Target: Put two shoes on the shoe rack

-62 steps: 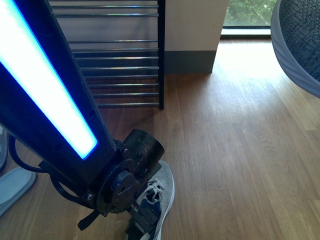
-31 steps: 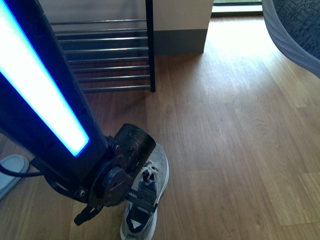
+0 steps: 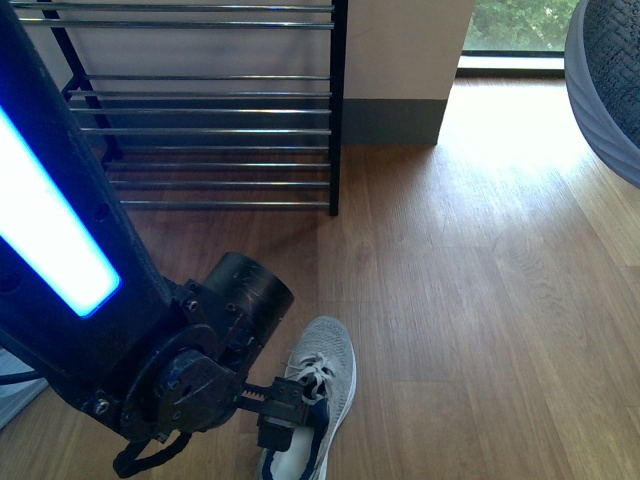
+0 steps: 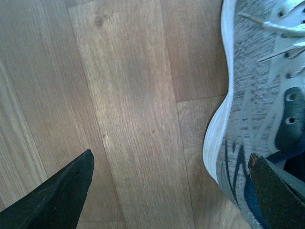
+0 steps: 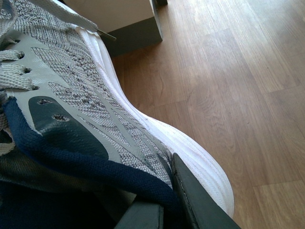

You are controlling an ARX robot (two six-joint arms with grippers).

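Shoe rack: the shoe rack point(image 3: 210, 130) stands on the wooden floor point(image 3: 480, 300) at the far side of the room, a black upright post on its right edge and tiers of thin chrome rods running across; every tier I can see is bare

Sneaker on the floor: one grey knit sneaker point(image 3: 318, 385) lies on the boards in front of the rack and well apart from it, toe pointing towards the rack, laces loose, navy lining showing at the heel opening

Left arm: the left arm point(image 3: 60, 250), black with a bright blue light strip, slants down from the upper left and ends right over that shoe's heel end

Left claw: the left claw point(image 3: 283, 420) is spread wide; in the wrist view one of its fingers point(image 4: 57, 195) hangs over bare boards beside the white sole and the other sits over the navy collar, so the shoe's side wall lies between them, not pinched

Lifted sneaker: the second sneaker point(image 3: 608, 80) hangs in the air at the upper right, off the floor and clear of the rack, white sole and grey knit showing

Right claw: the right claw point(image 5: 164, 210) is clamped on that second sneaker at its navy collar, a grey finger pressed against the outside of the knit by the heel

Background: a white wall with a grey skirting point(image 3: 395, 120) stands just right of the rack, and a window point(image 3: 515, 25) with green leaves beyond it
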